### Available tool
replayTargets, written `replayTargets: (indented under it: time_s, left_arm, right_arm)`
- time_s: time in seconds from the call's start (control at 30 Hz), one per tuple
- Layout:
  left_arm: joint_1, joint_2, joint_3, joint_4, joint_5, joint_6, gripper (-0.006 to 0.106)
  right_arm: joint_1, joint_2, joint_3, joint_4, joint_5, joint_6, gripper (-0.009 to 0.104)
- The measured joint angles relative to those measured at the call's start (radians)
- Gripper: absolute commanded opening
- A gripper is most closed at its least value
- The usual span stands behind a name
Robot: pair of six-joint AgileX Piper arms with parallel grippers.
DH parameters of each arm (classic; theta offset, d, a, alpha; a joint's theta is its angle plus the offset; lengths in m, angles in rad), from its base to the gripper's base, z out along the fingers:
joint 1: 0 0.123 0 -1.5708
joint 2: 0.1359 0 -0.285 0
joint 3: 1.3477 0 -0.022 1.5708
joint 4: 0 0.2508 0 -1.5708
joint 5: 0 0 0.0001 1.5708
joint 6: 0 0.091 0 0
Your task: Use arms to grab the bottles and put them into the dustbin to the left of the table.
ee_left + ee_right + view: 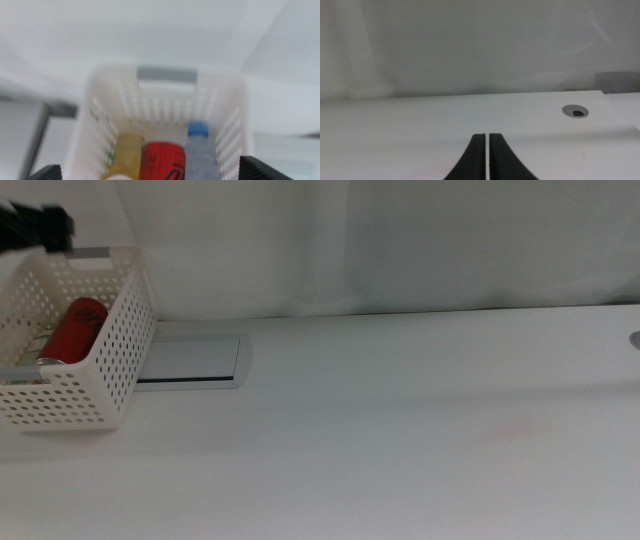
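Your white perforated dustbin (165, 107) at the table's (400, 430) left holds a yellow juice bottle (127, 155), a red soda can (162, 160) and a blue-capped water bottle (200, 152), side by side. Left gripper (150, 176) above it, jaws apart, empty. Right gripper (487, 157) over the table, jaws together.
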Motion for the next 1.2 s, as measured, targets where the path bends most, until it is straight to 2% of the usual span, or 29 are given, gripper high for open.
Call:
replayTargets:
  time_s: [0.17, 0.37, 0.7, 0.93, 1.07, 1.2]
  left_arm:
    - [0.0, -0.183, 0.021, -0.004, 0.021, 0.002, 0.093]
    - [-0.007, -0.472, 0.174, -0.018, -0.017, 0.027, 0.092]
    - [-0.106, -1.054, 0.612, -0.026, -0.174, 0.069, 0.092]
    - [-0.112, -1.36, 0.926, -0.028, -0.262, 0.071, 0.092]
    - [-0.112, -1.483, 1.118, -0.073, -0.316, 0.071, 0.092]
    - [-0.112, -1.568, 1.358, -0.176, -0.472, 0.079, 0.092]
  right_arm:
    - [0.0, 0.0, 0.0, 0.0, 0.0, 0.0, -0.003]
    - [0.0, 0.0, 0.0, 0.0, 0.0, 0.0, -0.003]
    - [0.0, 0.0, 0.0, 0.0, 0.0, 0.003, -0.003]
    - [0.0, 0.0, 0.0, 0.0, 0.0, 0.003, -0.003]
    - [0.0, 0.0, 0.0, 0.0, 0.0, 0.003, -0.003]
    - [0.0, 0.0, 0.0, 0.0, 0.0, 0.003, -0.003]
